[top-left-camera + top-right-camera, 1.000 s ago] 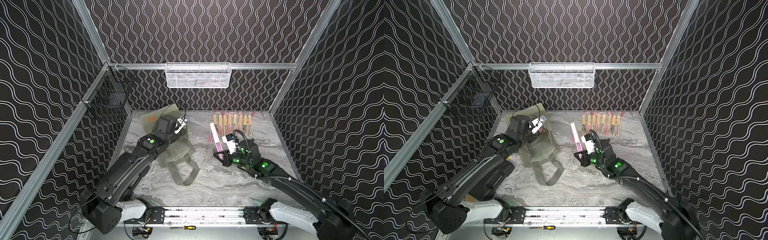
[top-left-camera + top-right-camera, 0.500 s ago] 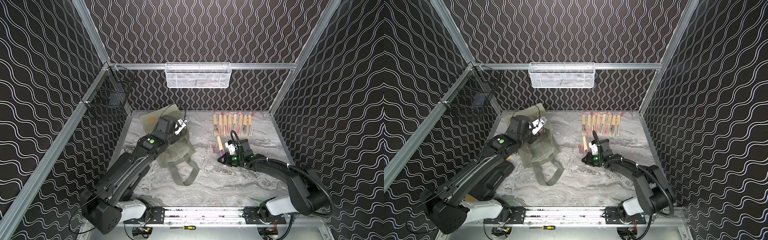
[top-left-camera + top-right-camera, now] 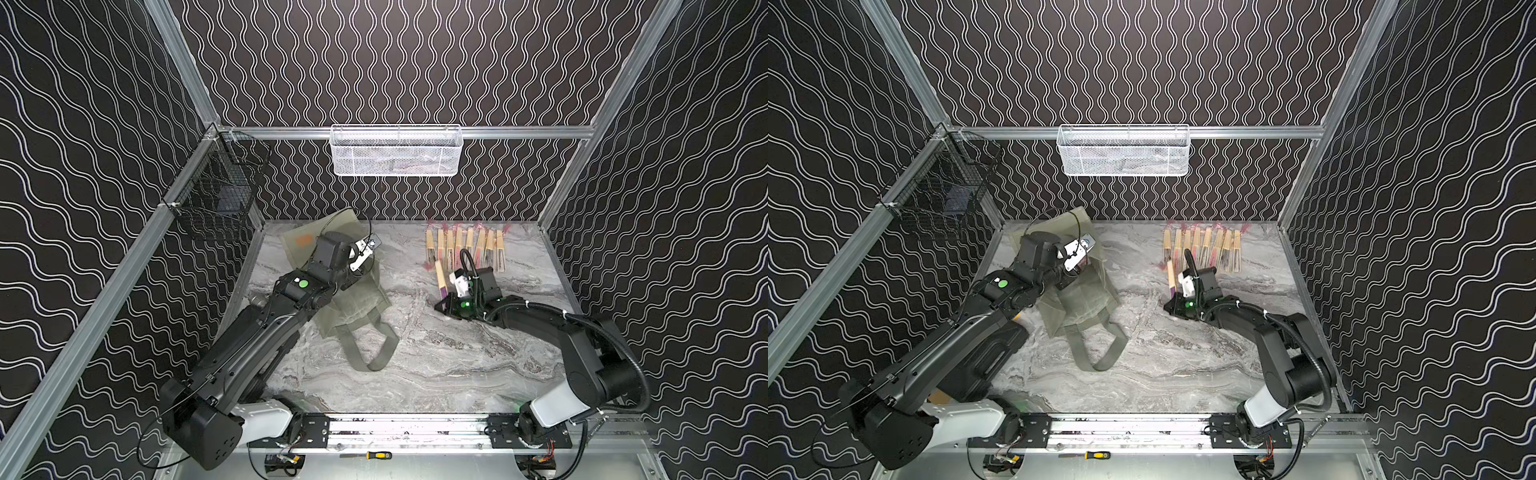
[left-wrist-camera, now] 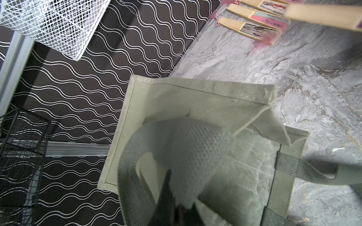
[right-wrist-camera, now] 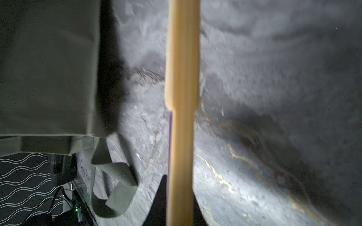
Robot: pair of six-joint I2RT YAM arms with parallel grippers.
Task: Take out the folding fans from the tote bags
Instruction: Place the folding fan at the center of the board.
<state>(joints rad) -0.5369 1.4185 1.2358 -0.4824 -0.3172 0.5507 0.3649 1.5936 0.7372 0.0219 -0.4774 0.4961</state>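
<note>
Both top views show the right tool point(image 3: 448, 300) clenched on the near end of one folding fan point(image 3: 440, 276). It is low over the bench point(image 3: 436, 357), just in front of the row of fans point(image 3: 465, 249) laid out by the back wall. The fan's long axis runs away from the tool toward that wall, close to parallel with the row. It sits at the end of the row nearer the tote bag point(image 3: 357, 307). The left tool point(image 3: 348, 283) is clamped on the bag's fabric at its mouth, well apart from the fans, so the right arm is plainly the nearer one for a set-down.

The left wrist view shows the left tool point(image 4: 176, 211) pinching a strap point(image 4: 186, 140) and a fold of the rim, with the mouth lifted. No fan shows inside, though much of the interior is hidden.

The right wrist view is blurred. The folding fan point(image 5: 182, 117) runs straight out from between the jaws, wood with a purple edge, with bench below and the tote bag point(image 5: 49, 68) off to one side. The likely next move is to lower it beside the row and let go.
</note>
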